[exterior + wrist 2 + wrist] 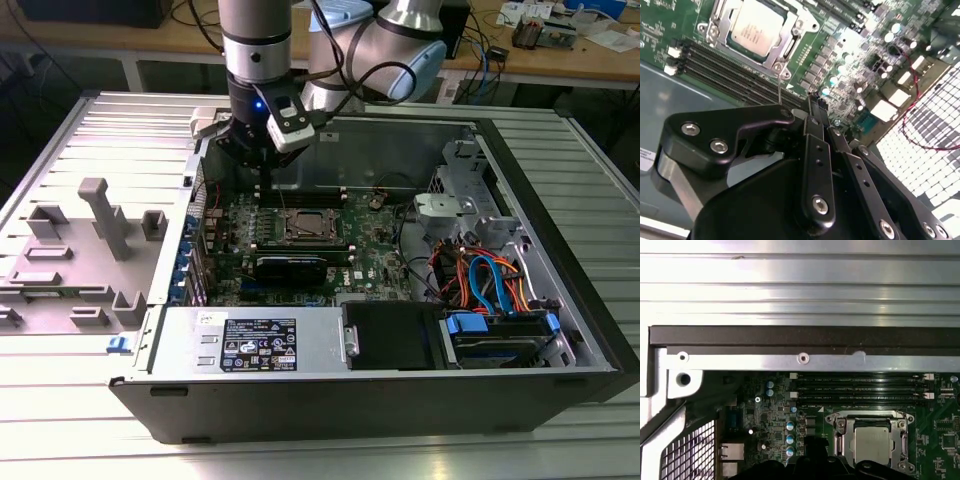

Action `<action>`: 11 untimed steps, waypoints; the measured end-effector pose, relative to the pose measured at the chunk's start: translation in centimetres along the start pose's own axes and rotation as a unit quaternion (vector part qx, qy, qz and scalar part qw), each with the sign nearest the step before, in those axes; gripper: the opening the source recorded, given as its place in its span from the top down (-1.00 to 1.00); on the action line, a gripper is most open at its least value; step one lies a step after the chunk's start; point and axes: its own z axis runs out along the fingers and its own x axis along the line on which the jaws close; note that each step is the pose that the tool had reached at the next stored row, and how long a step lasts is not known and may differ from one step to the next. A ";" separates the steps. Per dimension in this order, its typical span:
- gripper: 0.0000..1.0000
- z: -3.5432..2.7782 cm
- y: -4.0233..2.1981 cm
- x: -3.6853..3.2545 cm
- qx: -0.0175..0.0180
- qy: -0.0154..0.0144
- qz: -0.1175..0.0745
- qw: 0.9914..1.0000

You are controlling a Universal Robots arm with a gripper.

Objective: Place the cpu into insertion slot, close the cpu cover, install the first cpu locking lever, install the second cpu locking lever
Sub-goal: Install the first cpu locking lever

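The cpu (756, 27) lies flat in the insertion slot (715, 31) on the green board, and it also shows from the first wrist view as the cpu (874, 445). The cpu cover (791, 46) is down around it, its window framing the chip. A thin metal lever rod (779, 90) rises from the socket's corner up to my gripper (815, 107); it is not gripped. In the exterior view my gripper (262, 180) hangs shut just behind the cpu (305, 227), toward the exterior view's left.
Long black memory slots (735, 75) run beside the socket. A black card (290, 268) sits in front of it. The silver power supply (260, 345), the drive bay with blue and orange cables (490, 285) and the case walls (400, 150) close in the board. A grey fixture (95, 235) stands outside the case.
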 end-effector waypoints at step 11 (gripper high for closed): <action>0.79 0.52 1.23 -1.23 0.004 -0.001 -0.004 1.000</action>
